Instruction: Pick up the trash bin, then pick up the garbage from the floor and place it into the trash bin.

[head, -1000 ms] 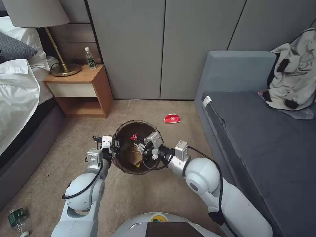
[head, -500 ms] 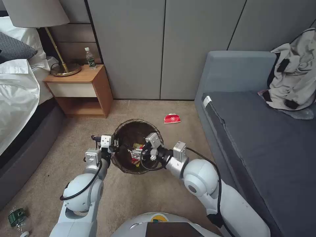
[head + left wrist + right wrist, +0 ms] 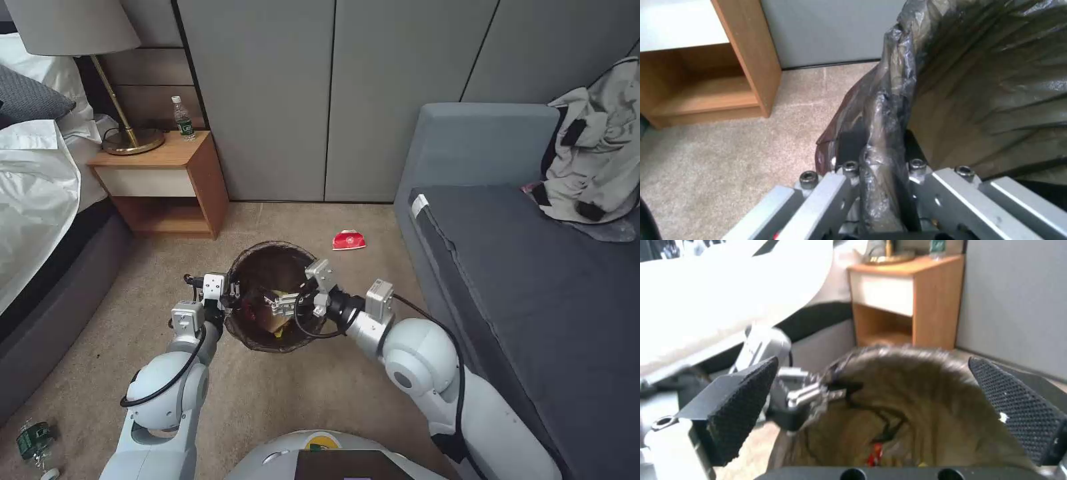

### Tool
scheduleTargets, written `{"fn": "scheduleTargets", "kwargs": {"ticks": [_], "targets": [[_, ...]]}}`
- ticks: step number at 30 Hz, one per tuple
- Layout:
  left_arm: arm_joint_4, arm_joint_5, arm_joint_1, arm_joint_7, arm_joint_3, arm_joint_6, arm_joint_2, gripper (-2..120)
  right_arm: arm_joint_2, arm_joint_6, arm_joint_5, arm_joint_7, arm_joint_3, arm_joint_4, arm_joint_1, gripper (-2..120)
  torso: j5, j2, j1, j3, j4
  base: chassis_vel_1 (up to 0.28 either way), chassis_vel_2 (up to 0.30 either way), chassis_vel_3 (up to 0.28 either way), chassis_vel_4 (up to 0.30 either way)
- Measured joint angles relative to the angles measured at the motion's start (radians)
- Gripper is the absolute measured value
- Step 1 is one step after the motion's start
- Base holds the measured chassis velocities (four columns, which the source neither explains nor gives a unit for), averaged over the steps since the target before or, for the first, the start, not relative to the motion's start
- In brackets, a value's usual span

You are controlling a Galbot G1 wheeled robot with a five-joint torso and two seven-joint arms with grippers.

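Observation:
The trash bin, a round bucket lined with a dark brown bag, hangs just above the carpet. My left gripper is shut on its left rim; the left wrist view shows its fingers pinching the rim and bag. My right gripper hovers over the bin's mouth, open, pads wide apart with nothing between them. Inside the bin lie tan paper, a yellow scrap and a red piece. On the floor, garbage remains: a red-and-white carton beyond the bin and a green-labelled bottle at near left.
A grey sofa with a grey-and-black jacket fills the right side. A wooden nightstand with a lamp and a bottle stands at far left, beside the bed. Open carpet lies around the bin.
My right gripper held a red piece at the bin's mouth, let it go, and has drawn back slightly to the right, now open. The left gripper and bin barely moved.

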Motion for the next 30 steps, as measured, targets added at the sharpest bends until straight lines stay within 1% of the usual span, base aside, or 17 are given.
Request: {"fn": "scheduleTargets", "kwargs": {"ticks": [3,4,5,6,9,10,11,13,14,15,17,19,21,23,25,28,30], "targets": [[-0.003,-0.002,0.003,0.001,-0.008,0.000,0.001,3,-0.012,0.044,-0.005,-0.003,0.050,0.025,-0.023,100,-0.0001,0.000,0.000,0.000,0.0000,0.000,0.000,0.000,0.000],[-0.005,-0.005,0.005,0.002,-0.015,0.000,0.003,3,-0.014,0.092,-0.037,-0.002,0.076,0.027,-0.044,100,0.0000,0.000,0.000,0.000,-0.0001,0.000,0.000,0.000,0.000],[-0.005,-0.006,0.007,0.003,-0.020,0.000,0.004,3,-0.011,0.120,-0.058,-0.001,0.092,0.027,-0.058,100,0.0000,0.000,0.000,0.000,0.0000,0.000,0.000,0.000,0.000],[-0.005,-0.006,0.007,0.003,-0.020,0.000,0.004,3,-0.011,0.120,-0.058,-0.001,0.092,0.027,-0.058,100,0.0000,0.000,0.000,0.000,0.0000,0.000,0.000,0.000,0.000],[-0.008,-0.014,0.013,0.006,-0.038,0.000,0.007,3,0.039,0.217,-0.149,0.054,0.146,0.028,-0.144,100,-0.0001,0.000,0.000,0.000,0.0003,0.000,0.000,0.000,0.000],[-0.008,-0.014,0.013,0.006,-0.038,0.000,0.007,3,0.039,0.217,-0.149,0.054,0.146,0.028,-0.144,100,-0.0001,0.000,0.000,0.000,0.0003,0.000,0.000,0.000,0.000],[-0.008,-0.016,0.014,0.007,-0.041,0.000,0.007,3,0.053,0.240,-0.183,0.061,0.161,0.028,-0.172,100,0.0000,0.000,0.000,0.000,-0.0001,0.000,0.000,0.000,0.000],[-0.011,-0.020,0.016,0.009,-0.046,-0.001,0.009,3,0.095,0.296,-0.266,0.067,0.211,0.022,-0.238,100,-0.0001,0.000,0.000,0.000,-0.0003,0.000,0.000,0.000,0.000],[-0.012,-0.023,0.017,0.009,-0.048,-0.001,0.010,3,0.127,0.340,-0.311,0.071,0.252,0.014,-0.284,100,0.0000,0.000,0.000,0.000,-0.0003,0.000,0.000,0.000,0.000],[-0.012,-0.023,0.017,0.009,-0.048,-0.001,0.010,3,0.127,0.340,-0.311,0.071,0.252,0.014,-0.284,100,0.0000,0.000,0.000,0.000,-0.0003,0.000,0.000,0.000,0.000],[-0.013,-0.025,0.019,0.009,-0.048,-0.001,0.011,3,0.167,0.403,-0.361,0.088,0.309,0.002,-0.340,100,-0.0001,0.000,0.000,0.000,0.0001,0.000,0.000,0.000,0.000],[-0.014,-0.026,0.019,0.009,-0.048,-0.001,0.011,3,0.179,0.423,-0.375,0.096,0.326,-0.003,-0.356,100,-0.0001,0.000,0.000,0.000,-0.0001,0.000,0.000,0.000,0.000],[-0.014,-0.026,0.020,0.010,-0.046,-0.001,0.011,3,0.212,0.474,-0.410,0.109,0.366,-0.013,-0.403,100,0.0000,0.000,0.000,0.000,-0.0002,0.000,0.000,0.000,0.000],[-0.014,-0.026,0.022,0.011,-0.046,-0.001,0.012,3,0.239,0.504,-0.431,0.130,0.396,-0.016,-0.459,100,-0.0001,0.000,0.000,0.000,-0.0001,0.000,0.000,0.000,0.000],[-0.014,-0.026,0.022,0.011,-0.046,-0.002,0.013,3,0.246,0.512,-0.431,0.140,0.402,-0.016,-0.478,100,-0.0001,0.000,0.000,0.000,-0.0002,0.000,0.000,0.000,0.000],[-0.017,-0.029,0.024,0.012,-0.050,-0.002,0.017,3,0.250,0.577,-0.431,0.187,0.424,-0.021,-0.563,100,-0.0001,0.000,0.000,0.000,-0.0001,0.000,0.000,0.000,0.000],[-0.018,-0.030,0.025,0.012,-0.051,-0.002,0.018,3,0.249,0.598,-0.431,0.199,0.427,-0.026,-0.579,100,-0.0001,0.000,0.000,0.000,0.0001,0.000,0.000,0.000,0.000]]}}
